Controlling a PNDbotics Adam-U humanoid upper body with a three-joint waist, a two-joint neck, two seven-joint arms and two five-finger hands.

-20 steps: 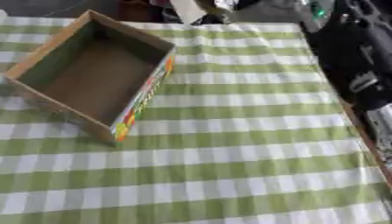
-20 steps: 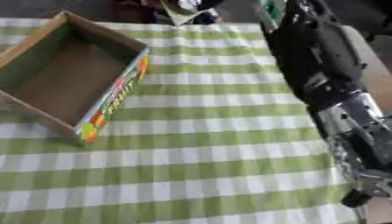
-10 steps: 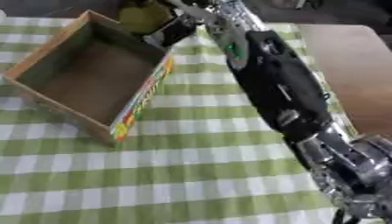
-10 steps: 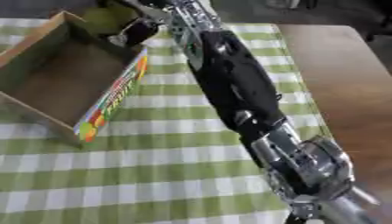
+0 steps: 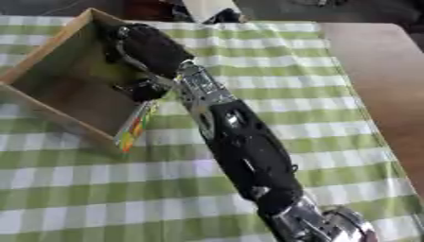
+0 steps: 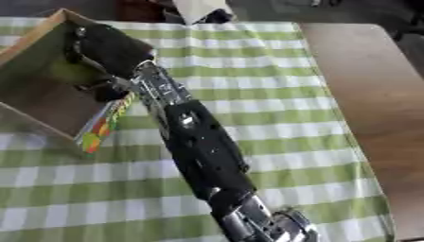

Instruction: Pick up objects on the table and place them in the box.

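Note:
The open cardboard box (image 5: pixel 51 62), with a colourful printed side, stands on the green checked cloth at the upper left. My right arm runs from the bottom right up across the cloth to the box. My right hand (image 5: pixel 152 47) hangs over the box's right wall, its fingers curled down into the box. A blurred yellow-green object (image 6: pixel 65 72) shows inside the box between the fingers and the thumb (image 5: pixel 142 90). The hand hides most of it. My left hand is out of sight.
A white object (image 5: pixel 207 6) and dark shapes lie at the far edge of the table. Bare brown tabletop (image 5: pixel 373 71) borders the cloth on the right. The green checked cloth (image 5: pixel 99 189) covers the remainder.
My right arm has swung in from the right edge to the box, bringing the yellow-green object from the far edge down into the box opening.

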